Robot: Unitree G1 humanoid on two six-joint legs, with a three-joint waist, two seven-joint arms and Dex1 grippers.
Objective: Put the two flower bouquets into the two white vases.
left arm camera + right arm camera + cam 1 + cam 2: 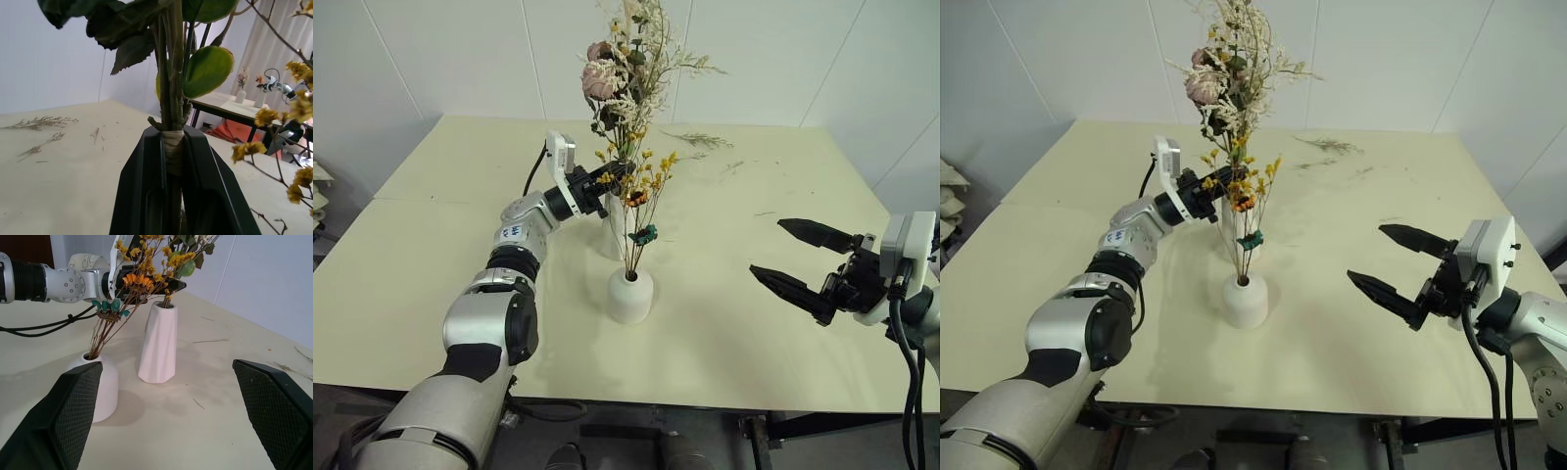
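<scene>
1. Head views: yellow-orange bouquet already in the short vase, so 1 of 2 done; rose bouquet upright w/ stem going down into the tall vase just behind the short vase; left gripper at that vase's mouth.
2. Left wrist: fingers pinching the bound stem; release prob. left.
3. Right wrist: right gripper spread wide, holding nothing, well apart from the short vase.

bare table beside vases, loose sprigs perhaps cluttering far edge
</scene>
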